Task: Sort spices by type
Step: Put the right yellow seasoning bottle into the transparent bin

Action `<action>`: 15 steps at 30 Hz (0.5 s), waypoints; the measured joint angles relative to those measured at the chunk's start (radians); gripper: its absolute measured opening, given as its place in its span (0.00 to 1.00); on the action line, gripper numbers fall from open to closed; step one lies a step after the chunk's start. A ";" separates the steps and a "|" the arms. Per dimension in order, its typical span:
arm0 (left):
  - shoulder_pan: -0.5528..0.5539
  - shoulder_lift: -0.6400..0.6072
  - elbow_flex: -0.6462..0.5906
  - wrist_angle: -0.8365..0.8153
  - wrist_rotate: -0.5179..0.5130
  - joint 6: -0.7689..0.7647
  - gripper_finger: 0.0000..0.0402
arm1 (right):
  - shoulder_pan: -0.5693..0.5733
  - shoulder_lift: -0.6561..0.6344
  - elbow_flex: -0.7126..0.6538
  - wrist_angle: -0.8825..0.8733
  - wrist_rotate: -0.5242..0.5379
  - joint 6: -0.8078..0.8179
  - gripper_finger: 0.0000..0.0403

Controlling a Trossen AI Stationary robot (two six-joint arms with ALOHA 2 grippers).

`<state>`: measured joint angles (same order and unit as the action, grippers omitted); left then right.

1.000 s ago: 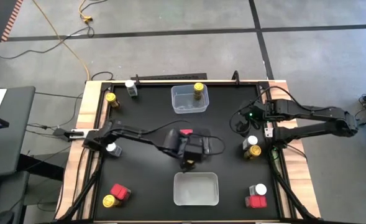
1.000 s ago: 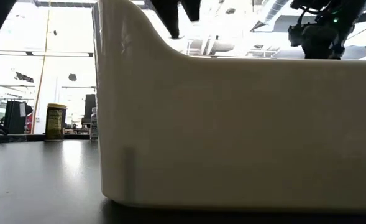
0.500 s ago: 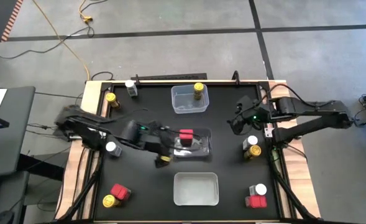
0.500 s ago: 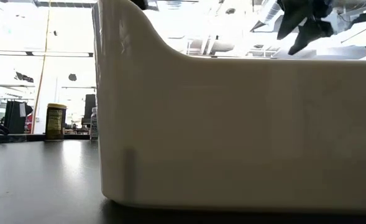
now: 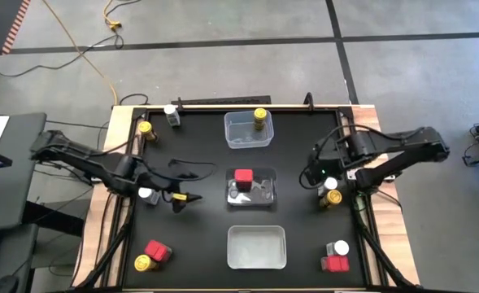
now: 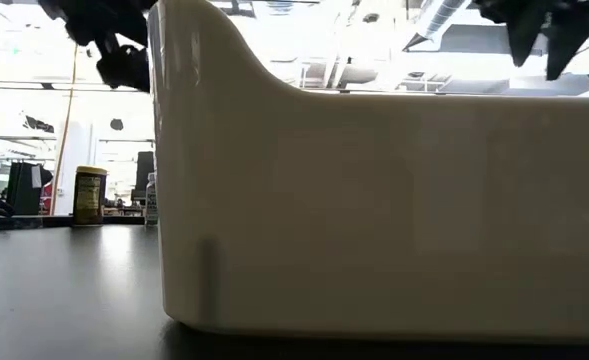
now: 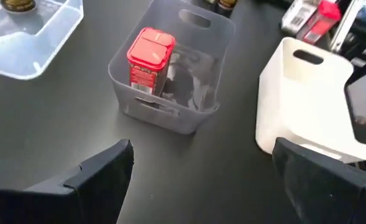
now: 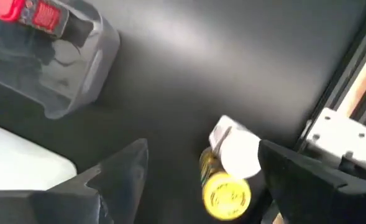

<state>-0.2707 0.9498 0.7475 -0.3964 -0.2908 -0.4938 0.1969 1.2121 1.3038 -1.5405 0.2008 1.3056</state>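
Right hand: fingers spread wide, empty, hovering over the table's right side, just beside a white-capped jar and a yellow-capped jar that stand touching each other near the right rail. Likely the next pick is one of this pair.

Left hand: wide open, empty, high over the table left of centre, beside another white-capped jar.

Centre: a clear tub holds one red tin, upright. Far tub holds one yellow-capped jar. Near, white tub looks empty from above.

Loose spices remain at both near corners, each a red tin with a jar, and two jars at the far left.

Handling, by judgement: jars are small, rigid, probably light, smooth and round, so they could twist or slip. Take hold across the body just under the cap, fingers square to it. With the pair touching, closing on one may knock the other over; come straight down. Tins have flat faces, an easier grip.
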 joint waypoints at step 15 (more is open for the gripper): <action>0.000 -0.047 -0.084 0.073 0.001 -0.050 0.92 | 0.198 -0.081 -0.243 0.050 -0.188 0.096 0.80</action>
<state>-0.2707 0.9023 0.6636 -0.3231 -0.2893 -0.5442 0.3945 1.1308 1.0607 -1.4907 0.0132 1.4014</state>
